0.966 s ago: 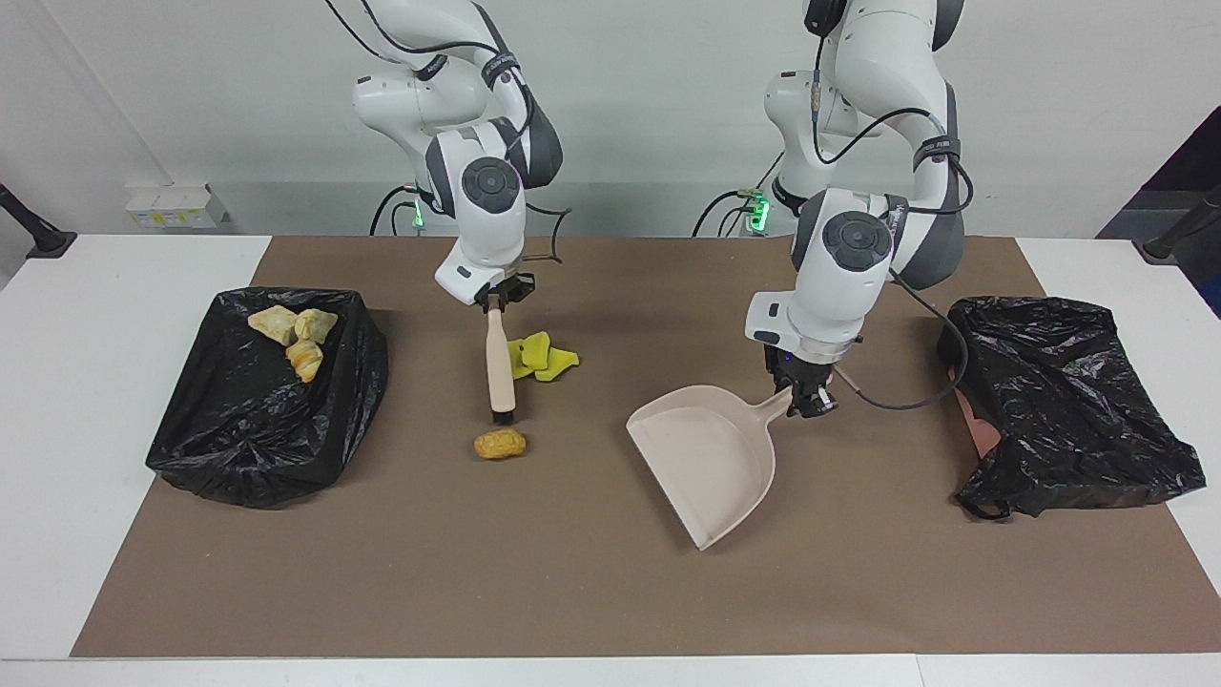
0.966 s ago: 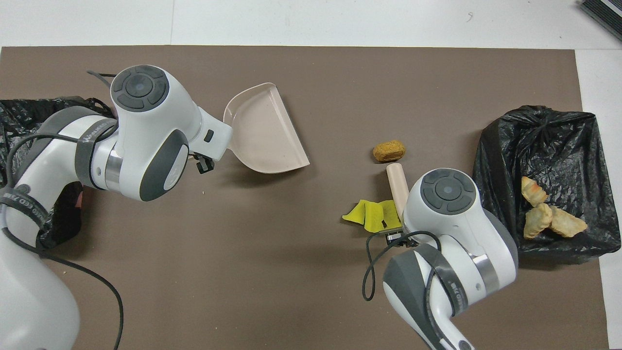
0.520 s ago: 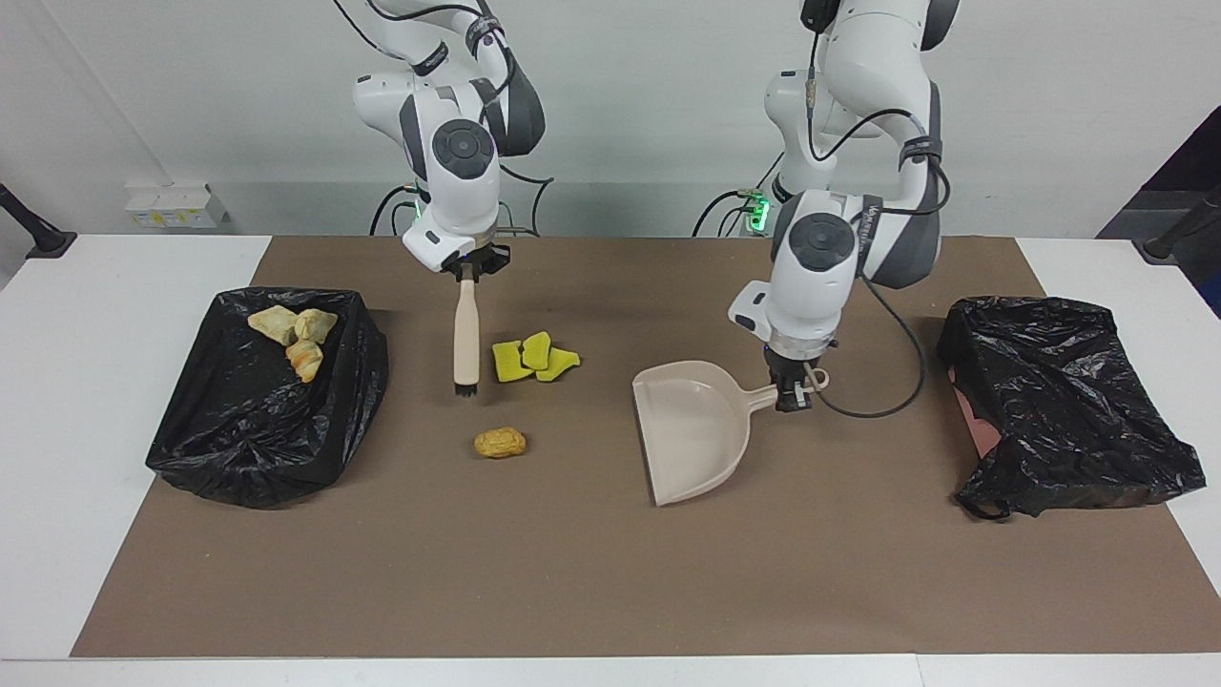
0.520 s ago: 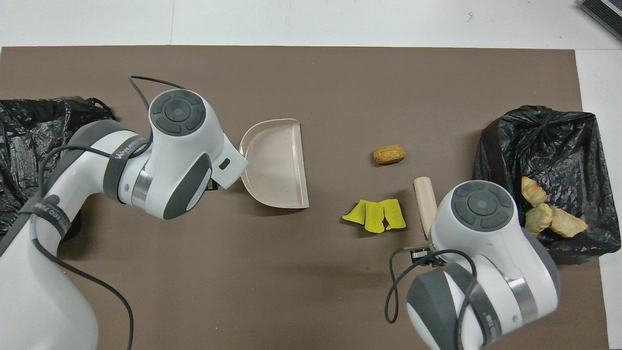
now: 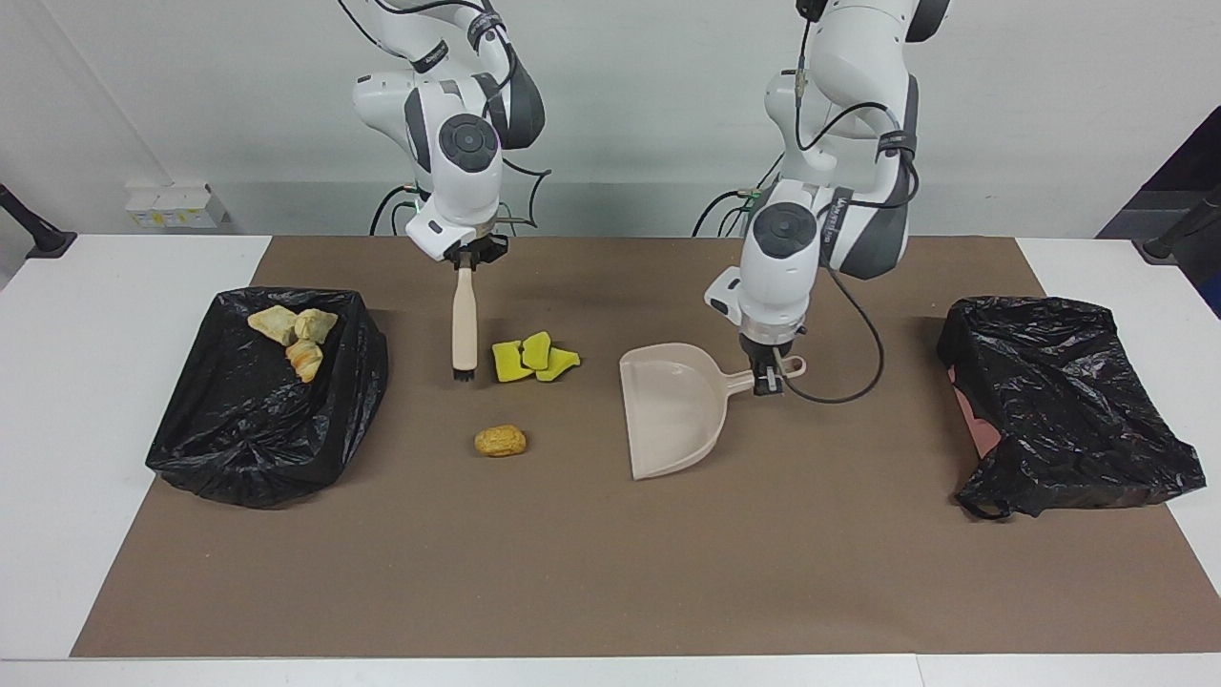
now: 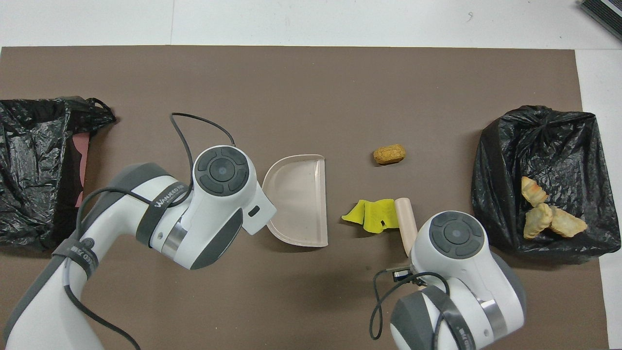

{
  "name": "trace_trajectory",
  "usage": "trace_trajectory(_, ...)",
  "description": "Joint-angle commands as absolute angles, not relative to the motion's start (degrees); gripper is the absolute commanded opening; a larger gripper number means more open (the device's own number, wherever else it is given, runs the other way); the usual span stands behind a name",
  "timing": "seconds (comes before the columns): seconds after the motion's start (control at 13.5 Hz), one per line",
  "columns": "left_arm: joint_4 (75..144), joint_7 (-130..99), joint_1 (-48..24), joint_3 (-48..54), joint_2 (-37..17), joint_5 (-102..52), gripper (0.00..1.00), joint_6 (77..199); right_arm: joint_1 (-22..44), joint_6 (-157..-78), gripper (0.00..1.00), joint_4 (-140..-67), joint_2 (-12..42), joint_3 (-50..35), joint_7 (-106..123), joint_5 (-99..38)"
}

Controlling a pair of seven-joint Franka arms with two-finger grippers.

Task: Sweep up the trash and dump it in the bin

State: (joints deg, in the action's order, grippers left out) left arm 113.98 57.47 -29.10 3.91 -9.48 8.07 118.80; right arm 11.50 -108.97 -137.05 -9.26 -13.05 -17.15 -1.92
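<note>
My right gripper (image 5: 466, 258) is shut on the top of a wooden brush (image 5: 464, 324) that hangs upright. Its bristles sit at the mat beside the yellow sponge pieces (image 5: 534, 358) (image 6: 371, 216), on the side toward the right arm's end. My left gripper (image 5: 766, 379) is shut on the handle of the beige dustpan (image 5: 672, 410) (image 6: 299, 199). The pan's open mouth faces the sponge pieces from the left arm's end. An orange-brown lump (image 5: 500, 441) (image 6: 388, 154) lies alone, farther from the robots than the sponges. Three pale tan lumps (image 5: 291, 332) (image 6: 544, 214) rest in the black-bagged bin (image 5: 258, 429) (image 6: 544, 141).
A second black bag (image 5: 1059, 401) (image 6: 34, 165) lies crumpled at the left arm's end of the brown mat (image 5: 572, 572). White table borders the mat on both ends. In the overhead view the wrists cover both grippers.
The brush has pulled back from the orange-brown lump and now stands beside the yellow pieces. The dustpan has swung toward the sponges and turned its mouth to face them.
</note>
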Motion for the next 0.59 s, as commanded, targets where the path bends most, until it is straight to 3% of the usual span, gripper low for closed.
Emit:
trace_trajectory(0.0,121.0,51.7,-32.0,3.2,-4.8,9.3,0.00,122.9,12.9,-115.1,0.00,-136.8,-4.3,-13.3,-16.0,-7.6)
trace_trajectory(0.37,125.9,49.3,-31.7,3.5,-3.2,9.2,0.00,128.3,19.0,-122.2,0.00,-134.3,-2.3,-13.3,-13.4,-26.1)
trace_trajectory(0.52,126.0,49.9,-31.1,3.5,-3.7,8.7,0.00,131.3,19.2,-122.1,0.00,-131.5,-0.8,-13.3,-13.8,-27.0)
